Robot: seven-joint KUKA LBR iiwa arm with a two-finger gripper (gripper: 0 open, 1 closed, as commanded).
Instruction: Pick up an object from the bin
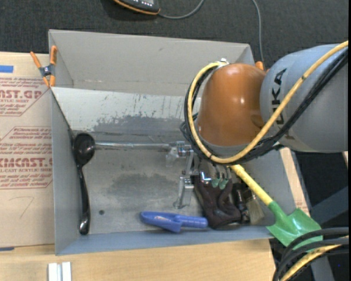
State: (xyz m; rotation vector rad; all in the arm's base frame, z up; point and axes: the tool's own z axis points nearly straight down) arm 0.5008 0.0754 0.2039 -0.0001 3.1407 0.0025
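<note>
Well, the grey bin (64, 157) has just a few things in it. The big grey arm (316, 104) comes in from the right. Its round orange cover (231, 107) hangs over the right side of the bin. Under the cover, the shiny metal claw (186, 174) is low down, close to the bin floor. I cannot tell if the claw is open or closed, and I cannot see anything held in it.

Just right of the claw lies a dark brown floppy lump (219, 206), by the near right corner. A blue scoop (172, 220) lies flat along the near wall, a bit nearer than the claw. Its right end touches the brown lump. A green toy shovel (292, 226) with a yellow handle leans over the near right corner, with its green blade out past the rim.

Well apart, on the left, a black ladle (82, 180) lies along the left wall with its bowl at the far end. A thin silver rod (128, 146) runs across the floor from the ladle's bowl towards the claw.
</note>
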